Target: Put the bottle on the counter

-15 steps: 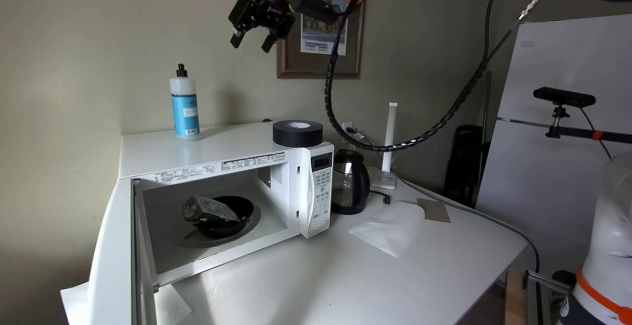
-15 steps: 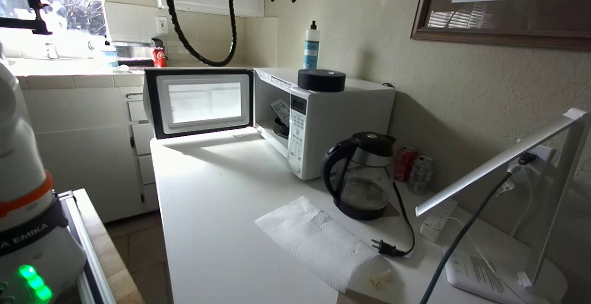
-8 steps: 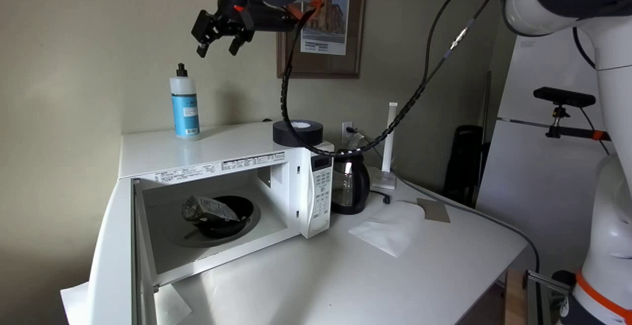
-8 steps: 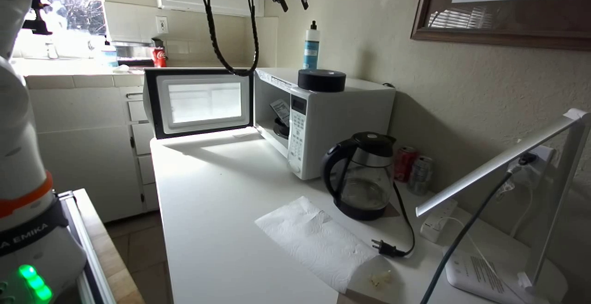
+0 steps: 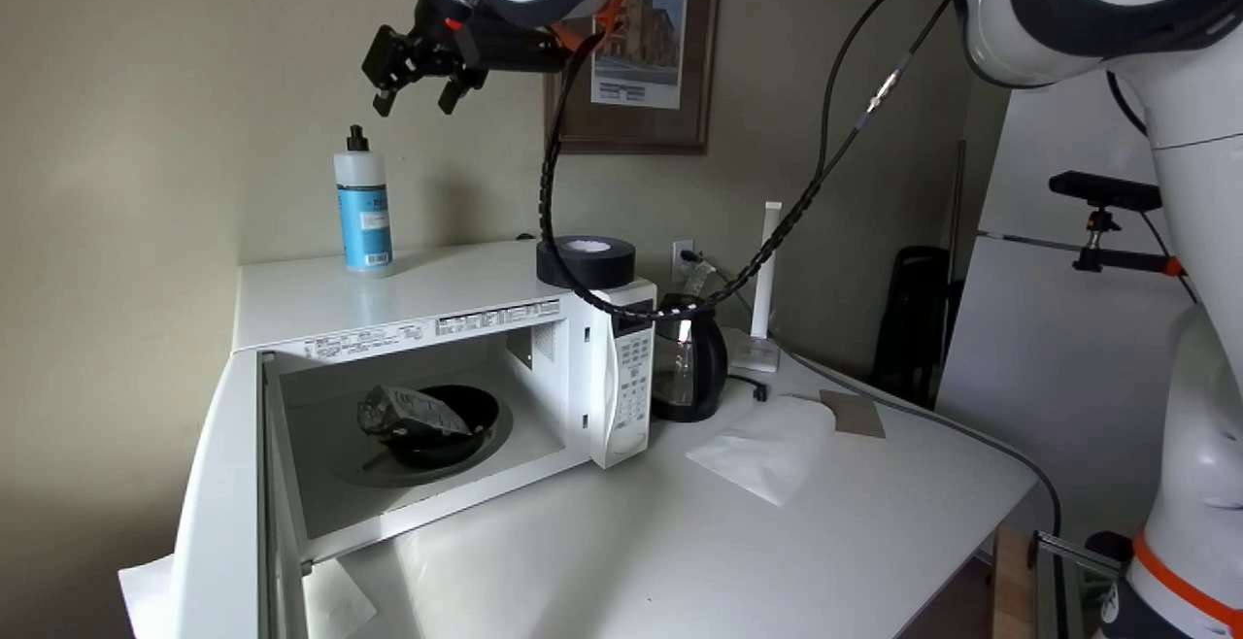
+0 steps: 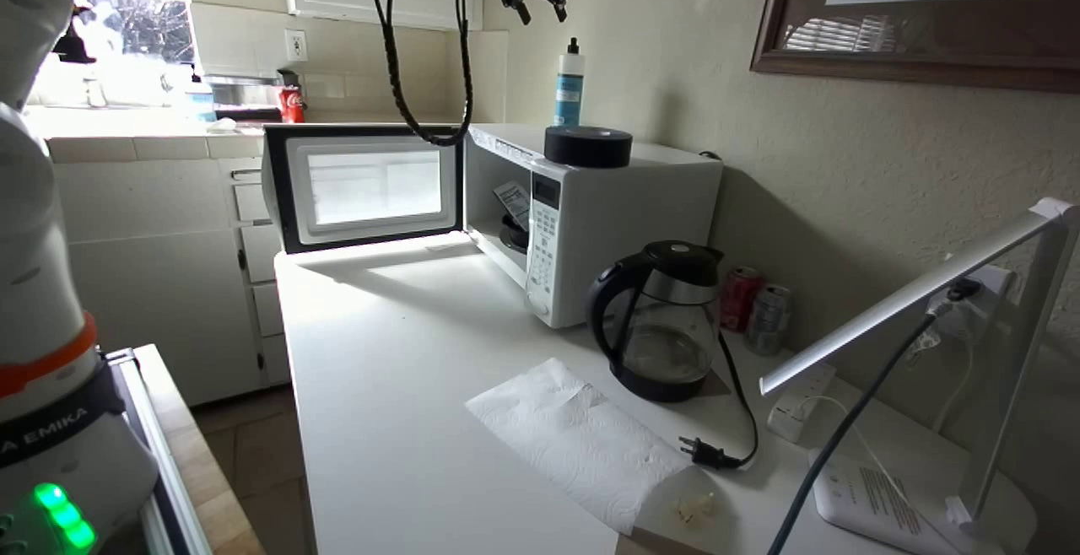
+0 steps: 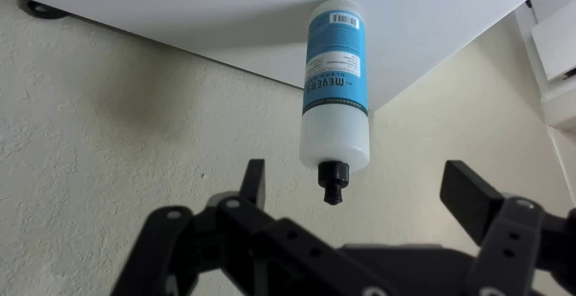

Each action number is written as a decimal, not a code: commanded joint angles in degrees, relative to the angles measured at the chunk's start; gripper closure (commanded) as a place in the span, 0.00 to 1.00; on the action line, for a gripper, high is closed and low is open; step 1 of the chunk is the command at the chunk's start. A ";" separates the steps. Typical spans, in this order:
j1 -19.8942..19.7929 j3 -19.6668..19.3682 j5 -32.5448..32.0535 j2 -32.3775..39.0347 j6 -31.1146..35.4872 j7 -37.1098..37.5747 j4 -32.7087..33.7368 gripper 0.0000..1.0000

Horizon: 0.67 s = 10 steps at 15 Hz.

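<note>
The light-blue bottle (image 5: 364, 217) with a black cap stands upright on the microwave's white top in both exterior views (image 6: 569, 98). In the wrist view the bottle (image 7: 335, 80) appears cap-down in the picture, its cap pointing towards the gripper. My gripper (image 5: 416, 105) is open and empty, above the bottle and a little to its right in an exterior view. It also shows above the bottle in an exterior view (image 6: 542, 15). In the wrist view the cap lies between the spread fingertips of the gripper (image 7: 360, 186), apart from both. The white counter (image 5: 680, 552) spreads in front of the microwave.
The white microwave (image 5: 621, 377) has its door (image 6: 371, 188) open and a dark bowl with a packet (image 5: 413, 411) inside. Black tape (image 5: 586, 262) lies on its top. A coffee pot (image 6: 662, 319), paper towel (image 6: 582, 445), lamp (image 6: 928, 293) and cans (image 6: 742, 298) stand or lie on the counter.
My gripper has moved left and slightly down in an exterior view, closer to above the bottle. It stays open. The bottle has not moved.
</note>
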 commanded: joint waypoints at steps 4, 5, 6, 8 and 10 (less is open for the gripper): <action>6.77 -7.87 -1.64 15.87 7.94 7.73 15.92 0.00; 7.67 -9.40 -1.36 17.96 8.18 8.63 18.47 0.00; 8.32 -10.84 -0.97 19.92 8.15 9.46 21.04 0.00; 8.56 -11.91 -2.46 23.86 8.43 11.98 26.02 0.00; 9.27 -13.82 -2.51 26.68 7.28 14.27 29.96 0.00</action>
